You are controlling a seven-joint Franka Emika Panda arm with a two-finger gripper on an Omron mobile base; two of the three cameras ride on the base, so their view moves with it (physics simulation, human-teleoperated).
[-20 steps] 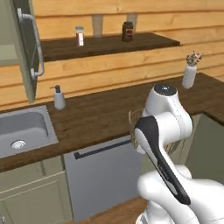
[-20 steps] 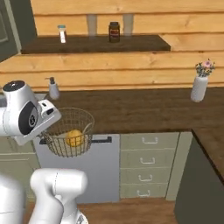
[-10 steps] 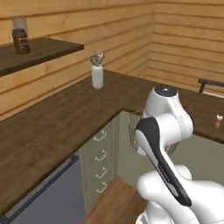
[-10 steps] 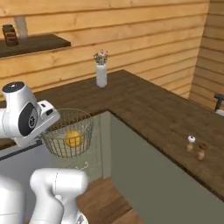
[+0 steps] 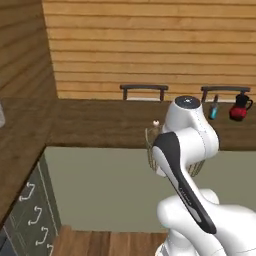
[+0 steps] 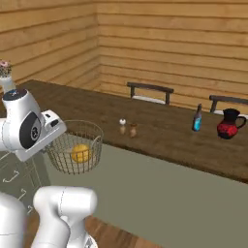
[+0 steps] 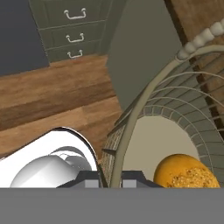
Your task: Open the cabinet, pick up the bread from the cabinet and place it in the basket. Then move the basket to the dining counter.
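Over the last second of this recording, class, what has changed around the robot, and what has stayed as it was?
The base has turned: sink and shelf have slid out of sight, and the dining counter with its red jug and blue bottle now lies ahead. That is camera motion, not things moving. Unchanged: the gripper stays shut on the basket rim, held off the floor, with the bread inside.

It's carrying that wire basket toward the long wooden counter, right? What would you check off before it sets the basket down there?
1. Gripper shut on the basket rim: ok.
2. Bread inside the basket: ok.
3. Basket upright, not spilling: ok.
4. Dining counter in front of the robot: ok.
5. Bare counter nearer than the shakers, bottle and red jug: ok.
6. Basket bottom high enough to pass the counter edge: cannot tell.
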